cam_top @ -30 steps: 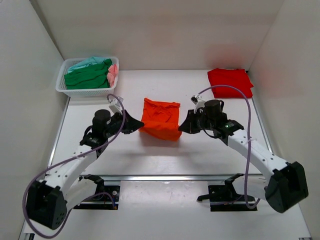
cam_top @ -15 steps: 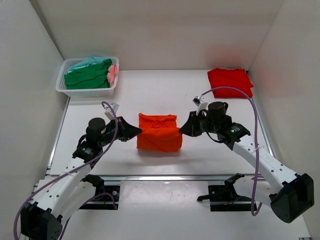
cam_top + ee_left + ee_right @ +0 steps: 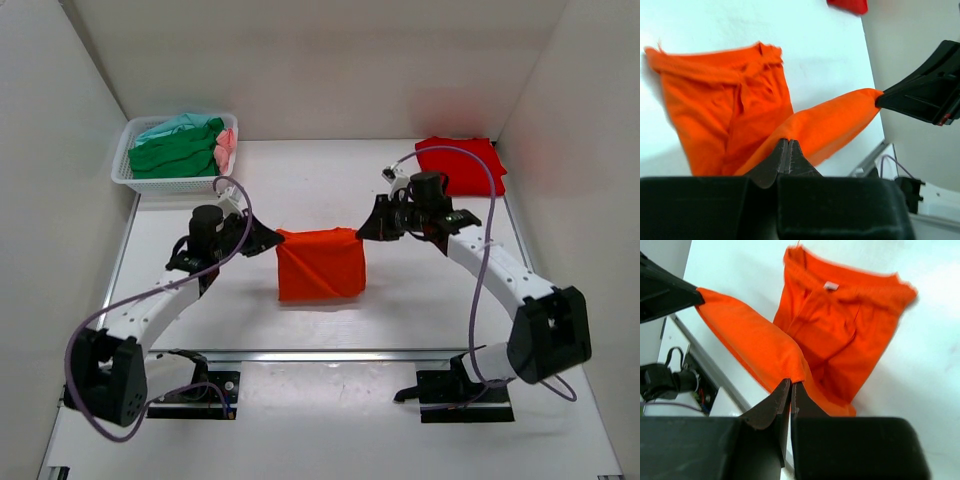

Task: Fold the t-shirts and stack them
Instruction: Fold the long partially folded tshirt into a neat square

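While both my grippers pinch the top edge of the orange tee (image 3: pixel 320 265), it hangs between them at the centre of the top view, and its lower part lies on the table (image 3: pixel 300 190). My left gripper (image 3: pixel 276 240) is pressed together on the left corner and my right gripper (image 3: pixel 364 232) on the right corner; in each wrist view cloth runs straight out of the closed jaws. I hold the edge taut and level because, I judge, a straight edge gives a clean crease and lets the halves line up when laid over. At upper right the red tee (image 3: pixel 462 165) lies flat, apart from us, probably the base of the stack. At upper left the basket (image 3: pixel 172 186) holds green, teal and pink tees, not yet folded.
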Robot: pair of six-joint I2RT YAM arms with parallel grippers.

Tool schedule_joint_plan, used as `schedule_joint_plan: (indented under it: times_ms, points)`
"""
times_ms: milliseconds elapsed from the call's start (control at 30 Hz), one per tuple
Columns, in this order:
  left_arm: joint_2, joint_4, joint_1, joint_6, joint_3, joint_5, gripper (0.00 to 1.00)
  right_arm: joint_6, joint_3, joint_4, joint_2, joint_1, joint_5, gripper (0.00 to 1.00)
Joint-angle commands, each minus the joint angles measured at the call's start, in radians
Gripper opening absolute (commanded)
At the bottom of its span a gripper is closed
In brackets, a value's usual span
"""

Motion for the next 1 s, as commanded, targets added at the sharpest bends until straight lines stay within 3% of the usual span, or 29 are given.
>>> schedule_joint_plan:
  times_ms: [0, 300, 333, 367, 400, 433, 467, 533, 567, 767, 967]
  points:
    - [0.082, 0.092, 0.024, 0.041, 0.096, 0.006, 0.00, -0.056, 0.112, 0.052, 0.112, -0.031, -0.037, 0.00]
    - [0.422, 0.175, 0.094, 0.106, 0.227, -0.084, 0.00, -0.158, 0.467, 0.044, 0.526, -0.043, -0.013, 0.00]
    - [0.455, 0.185, 0.099, 0.104, 0.232, -0.101, 0.08, -0.168, 0.503, 0.032, 0.551, -0.034, 0.025, 0.00]
    - [0.481, 0.211, 0.111, 0.098, 0.229, -0.134, 0.39, -0.181, 0.563, 0.019, 0.598, -0.034, 0.085, 0.12]
    - [0.505, 0.234, 0.130, 0.089, 0.242, -0.163, 0.63, -0.182, 0.604, 0.015, 0.635, -0.032, 0.120, 0.32]
    - [0.510, 0.239, 0.131, 0.084, 0.242, -0.174, 0.61, -0.187, 0.618, 0.009, 0.652, -0.038, 0.163, 0.45]
    - [0.525, 0.254, 0.142, 0.075, 0.250, -0.181, 0.59, -0.182, 0.635, 0.013, 0.655, -0.048, 0.179, 0.49]
    - [0.539, 0.245, 0.153, 0.058, 0.273, -0.159, 0.79, -0.162, 0.629, 0.013, 0.657, -0.071, 0.153, 0.63]
    - [0.532, 0.251, 0.153, 0.049, 0.285, -0.138, 0.98, -0.153, 0.612, 0.012, 0.649, -0.090, 0.135, 0.64]
    - [0.441, 0.188, 0.069, 0.046, 0.230, -0.069, 0.99, -0.159, 0.378, 0.010, 0.565, -0.100, 0.082, 0.74]
    - [0.380, 0.260, -0.011, -0.018, 0.069, -0.101, 0.99, -0.115, 0.255, -0.001, 0.540, -0.055, 0.091, 0.75]
